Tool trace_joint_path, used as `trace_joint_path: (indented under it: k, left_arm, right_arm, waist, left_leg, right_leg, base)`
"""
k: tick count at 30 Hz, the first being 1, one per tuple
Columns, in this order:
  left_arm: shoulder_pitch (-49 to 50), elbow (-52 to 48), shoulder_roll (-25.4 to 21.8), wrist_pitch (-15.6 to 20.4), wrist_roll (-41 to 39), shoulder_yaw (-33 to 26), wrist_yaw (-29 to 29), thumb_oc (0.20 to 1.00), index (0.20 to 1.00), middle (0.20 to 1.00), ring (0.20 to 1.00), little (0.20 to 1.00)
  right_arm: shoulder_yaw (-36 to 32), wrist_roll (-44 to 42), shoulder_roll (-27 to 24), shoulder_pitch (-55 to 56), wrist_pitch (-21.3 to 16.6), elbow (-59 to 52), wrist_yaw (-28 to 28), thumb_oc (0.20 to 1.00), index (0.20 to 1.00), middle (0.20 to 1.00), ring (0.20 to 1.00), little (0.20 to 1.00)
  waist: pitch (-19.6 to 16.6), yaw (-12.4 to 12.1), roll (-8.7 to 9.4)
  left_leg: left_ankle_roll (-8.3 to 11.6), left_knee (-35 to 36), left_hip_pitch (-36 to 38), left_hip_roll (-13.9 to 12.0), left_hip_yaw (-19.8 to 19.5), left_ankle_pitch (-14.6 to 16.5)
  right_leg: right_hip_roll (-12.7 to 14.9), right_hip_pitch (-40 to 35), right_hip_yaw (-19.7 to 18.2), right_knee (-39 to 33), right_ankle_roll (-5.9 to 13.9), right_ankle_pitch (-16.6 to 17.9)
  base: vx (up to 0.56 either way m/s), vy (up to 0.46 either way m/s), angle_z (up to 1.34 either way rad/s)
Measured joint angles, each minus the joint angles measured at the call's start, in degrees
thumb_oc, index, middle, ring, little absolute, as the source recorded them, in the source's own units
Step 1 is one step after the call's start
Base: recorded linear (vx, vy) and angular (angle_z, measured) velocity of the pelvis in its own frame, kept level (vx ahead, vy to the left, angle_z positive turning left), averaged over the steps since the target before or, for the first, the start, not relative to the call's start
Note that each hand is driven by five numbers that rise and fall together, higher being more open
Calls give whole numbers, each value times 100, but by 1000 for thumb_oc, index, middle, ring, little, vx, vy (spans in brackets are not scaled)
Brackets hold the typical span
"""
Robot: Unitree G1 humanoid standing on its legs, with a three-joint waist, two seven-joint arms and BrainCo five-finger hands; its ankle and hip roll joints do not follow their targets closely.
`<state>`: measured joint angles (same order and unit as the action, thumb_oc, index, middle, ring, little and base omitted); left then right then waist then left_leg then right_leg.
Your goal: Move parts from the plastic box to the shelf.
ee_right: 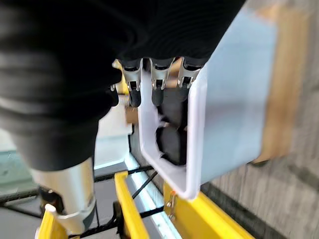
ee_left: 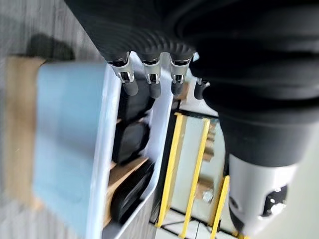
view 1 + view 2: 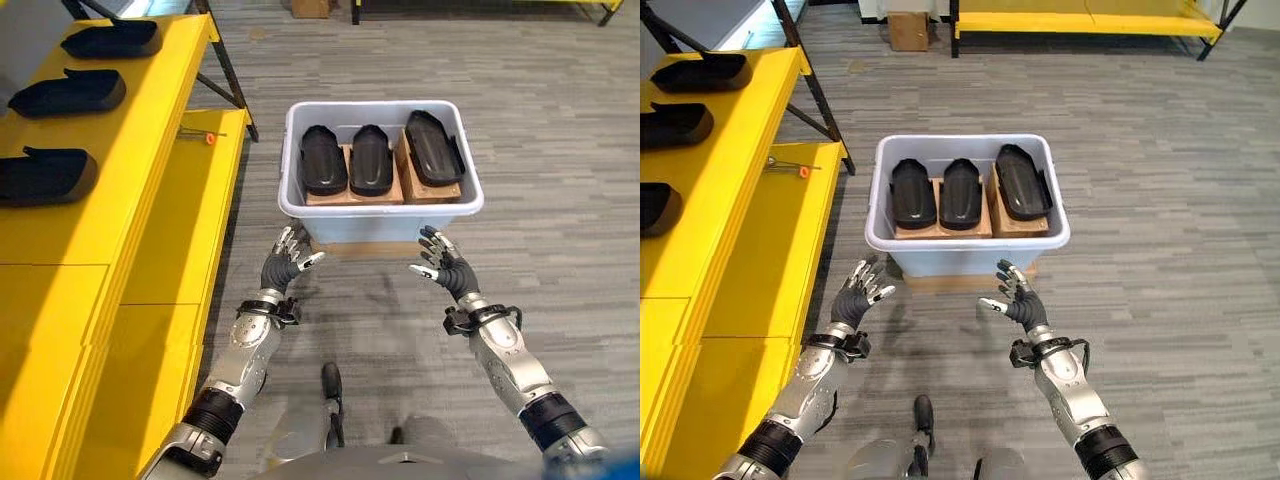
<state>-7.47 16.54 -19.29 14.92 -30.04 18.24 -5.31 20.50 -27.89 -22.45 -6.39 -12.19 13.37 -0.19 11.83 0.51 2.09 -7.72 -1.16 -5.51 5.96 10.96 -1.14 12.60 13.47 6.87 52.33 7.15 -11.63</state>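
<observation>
Black parts (image 3: pixel 371 160) in plastic box (image 3: pixel 380 213) lie straight ahead of my fingers, long axes pointing away; left hand (image 3: pixel 283 262) and right hand (image 3: pixel 446 266) equally near, both open, empty.

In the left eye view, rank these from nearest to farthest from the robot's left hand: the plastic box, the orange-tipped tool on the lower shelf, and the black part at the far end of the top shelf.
Measured from the left hand:
1. Plastic box, just ahead of the hand's open fingers, centre.
2. Orange-tipped tool, on the lower shelf, ahead to the left.
3. Far black part, at the top shelf's far end, upper left.
</observation>
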Motion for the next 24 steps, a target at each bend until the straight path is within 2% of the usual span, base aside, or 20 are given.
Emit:
trace_joint_path:
  k: [1,2,3,4,5,6,7,8,9,10,11,12,13,15,18,19,20,21,22,24]
  left_arm:
    - [-5,0,-51,-6,18,2,-4,1000,1000,1000,1000,1000]
    - [-11,-10,-55,-4,20,-9,-4,1000,1000,1000,1000,1000]
    - [-9,-11,-53,-4,19,-27,-5,1000,1000,1000,1000,1000]
    - [-16,-5,14,-3,19,-19,-2,1000,1000,1000,1000,1000]
    - [-20,17,45,-1,19,-19,-1,1000,1000,1000,1000,1000]
    - [-23,45,65,6,20,-22,0,1000,1000,1000,1000,1000]
    - [-90,303,147,15,16,-32,-6,1000,1000,1000,1000,1000]
    - [-82,307,139,11,17,-31,-3,1000,1000,1000,1000,1000]
    - [-38,346,163,12,19,-35,-1,1000,1000,1000,1000,1000]
    - [37,328,204,14,21,-26,1,1000,1000,1000,1000,1000]
    - [79,309,197,16,22,-23,3,1000,1000,1000,1000,1000]
    - [84,350,342,13,18,-52,-3,1000,1000,1000,1000,1000]
    - [62,302,424,17,22,-4,23,1000,1000,1000,1000,1000]
    - [-52,294,546,22,19,27,46,1000,1000,1000,1000,1000]
    - [-288,296,575,24,20,167,110,1000,1000,1000,1000,1000]
    - [-364,294,575,33,20,167,120,1000,1000,1000,1000,1000]
    - [-381,291,575,37,19,170,120,1000,1000,1000,1000,1000]
    - [-425,291,557,39,19,173,120,1000,1000,1000,1000,1000]
    - [-416,285,544,44,18,190,119,1000,1000,1000,1000,1000]
    - [-311,287,543,41,17,191,116,1000,1000,1000,1000,1000]
  right_arm:
    - [8,0,-1,20,11,-2,1,1000,1000,1000,1000,1000]
    - [14,1,-23,57,22,-17,0,1000,1000,1000,1000,1000]
    - [-8,1,-41,23,29,-75,0,1000,1000,1000,1000,1000]
    - [-3,0,-61,-20,44,-117,0,1000,1000,1000,1000,1000]
    - [-1,0,-61,-34,43,-110,-1,1000,1000,1000,1000,1000]
    - [-1,0,-64,-35,43,-100,-2,1000,1000,1000,1000,1000]
    - [-3,0,-69,-48,55,-15,-16,1000,1000,1000,1000,1000]
    - [-8,0,-62,-35,54,-14,-21,1000,1000,1000,1000,1000]
    - [-27,7,-67,-6,59,-2,-48,1000,1000,1000,1000,1000]
    - [-45,8,-66,-2,57,-34,-50,1000,1000,1000,1000,1000]
    - [-45,9,-66,15,57,-35,-50,1000,1000,1000,1000,1000]
    - [-93,10,-118,-79,66,4,-42,1000,1000,1000,1000,1000]
    - [-213,9,-134,-106,57,-18,-48,1000,1000,1000,1000,1000]
    - [-312,8,-245,-247,50,-62,-59,1000,1000,1000,1000,1000]
    - [-472,0,-417,-301,38,-60,-150,1000,1000,1000,1000,1000]
    - [-480,1,-499,-301,18,-61,-175,1000,1000,1000,1000,1000]
    - [-482,1,-542,-303,-2,-62,-178,1000,1000,1000,1000,1000]
    - [-490,0,-512,-270,-13,-64,-190,1000,1000,1000,1000,1000]
    - [-445,1,-498,-188,-46,-61,-199,1000,1000,1000,1000,1000]
    - [-445,2,-457,-172,-46,-58,-196,1000,1000,1000,1000,1000]
  waist:
    - [57,16,-78]
    - [76,27,-120]
    - [219,28,-273]
    - [309,161,-375]
    - [329,196,-360]
    - [333,206,-358]
    - [362,296,-317]
    - [386,324,-279]
    - [419,479,-136]
    - [388,480,-84]
    - [344,478,-19]
    - [333,422,-156]
    - [296,416,-246]
    - [297,490,-228]
    - [296,536,-232]
    - [291,555,-255]
    - [290,563,-311]
    - [291,581,-324]
    - [282,639,-333]
    - [297,607,-338]
  left_leg:
    - [0,-1,95,-4,-51,1]
    - [-94,5,177,-29,-86,80]
    - [-68,75,358,-110,-123,218]
    - [-6,180,473,-153,-139,230]
    - [63,197,509,-148,-159,276]
    - [91,198,514,-156,-174,293]
    - [262,194,543,-175,-221,408]
    - [282,195,590,-156,-244,418]
    - [483,217,850,-156,-453,608]
    - [702,247,1100,-283,-556,757]
    - [815,268,1218,-329,-596,827]
    - [981,298,1345,-629,-592,910]
    - [1152,184,1297,-818,-460,822]
    - [1425,-318,1005,-1071,-257,568]
    - [1476,-298,778,-1200,-41,522]
    - [1440,-167,689,-1243,-41,268]
    - [1406,-113,639,-1302,-47,-47]
    - [1404,-172,665,-1378,38,-7]
    - [1404,-46,675,-1414,-46,-46]
    - [1414,-161,587,-1445,-130,-59]
  right_leg:
    - [69,121,59,-95,6,-21]
    - [85,269,63,-258,-2,-39]
    - [118,574,142,-1026,-124,-108]
    - [102,730,228,-2447,-146,123]
    - [99,870,222,-3008,-185,378]
    - [68,898,197,-3202,-172,453]
    - [-47,885,-115,-4952,120,1162]
    - [-30,857,-105,-5260,155,1308]
    - [221,740,-118,-5773,175,1846]
    - [305,469,-102,-5642,194,2027]
    - [307,305,-85,-5631,182,2092]
    - [52,225,155,-5590,50,2611]
    - [-168,144,252,-5666,-296,2710]
    - [-313,-2,441,-5753,-584,2645]
    - [-386,-190,614,-5752,-788,2424]
    - [-479,-315,693,-5753,-817,2306]
    - [-573,-380,729,-5757,-789,2238]
    - [-641,-458,770,-5757,-768,2183]
    - [-713,-467,864,-5757,-705,2041]
    - [-761,-455,866,-5757,-675,2012]
  base:
    - [236,85,30]
    - [294,18,10]
    - [315,-59,3]
    - [381,-152,-4]
    - [246,-127,5]
    - [305,-191,11]
    - [227,-153,18]
    - [304,-218,53]
    - [339,-256,63]
    - [334,-270,64]
    - [313,-278,26]
    - [196,-252,10]
    - [129,-192,1]
    - [125,-185,18]
    - [91,-122,26]
    - [56,-61,13]
    - [83,-89,12]
    - [98,-103,31]
    - [119,-116,32]
    - [69,-92,22]
